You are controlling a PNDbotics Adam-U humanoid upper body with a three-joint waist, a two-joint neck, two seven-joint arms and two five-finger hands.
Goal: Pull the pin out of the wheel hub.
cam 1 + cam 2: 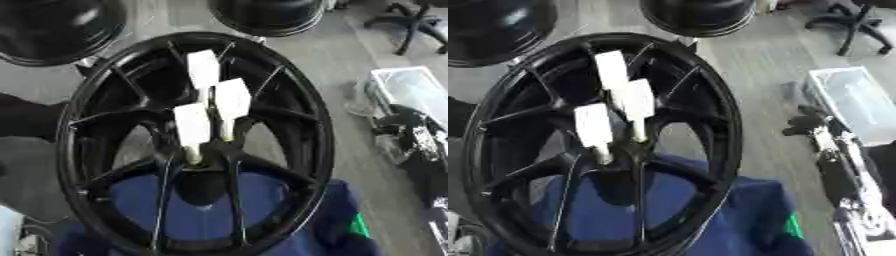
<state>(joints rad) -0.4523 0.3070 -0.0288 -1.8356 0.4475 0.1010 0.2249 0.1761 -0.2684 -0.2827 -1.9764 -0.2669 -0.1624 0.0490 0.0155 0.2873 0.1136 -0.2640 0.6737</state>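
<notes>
Three white flat-topped pins (193,131) stand in black spoked alloy wheel hub (202,165); right hand (820,131) well aside, finger state unreadable, risks reaching wrong pin.

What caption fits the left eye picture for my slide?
Three white pins stand in a black wheel hub above blue cloth.

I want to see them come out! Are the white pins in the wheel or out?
In. Three white pins stand in the black wheel's middle, none pulled.

Black wheel hub (289,150) holds three white pins (192,125) (upright).
</notes>
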